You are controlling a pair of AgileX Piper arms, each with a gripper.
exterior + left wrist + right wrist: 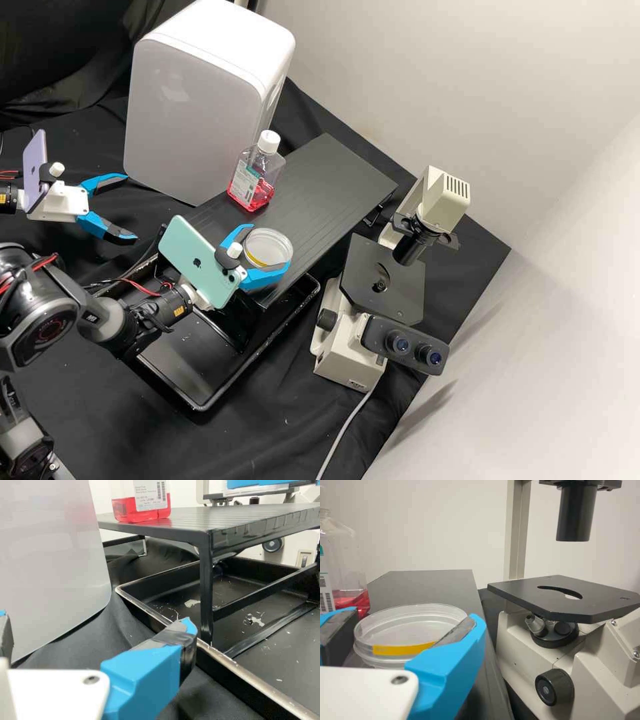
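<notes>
Petri dish (267, 247) clear, shallow, lidded, yellow strip on side wall

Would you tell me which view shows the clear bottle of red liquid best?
The high view: the clear bottle of red liquid stands whole on the black shelf. Left wrist view shows its base; right wrist view, one side.

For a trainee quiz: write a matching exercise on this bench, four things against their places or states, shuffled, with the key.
1. petri dish
2. bottle
3. microscope
4. left gripper

A. open, holding nothing, beside the white box
B. on the bench, beside the black tray
C. between the right gripper's fingers, at the black shelf's near end
D. upright on the shelf, red liquid inside

Pairs: 1-C, 2-D, 3-B, 4-A.
</notes>
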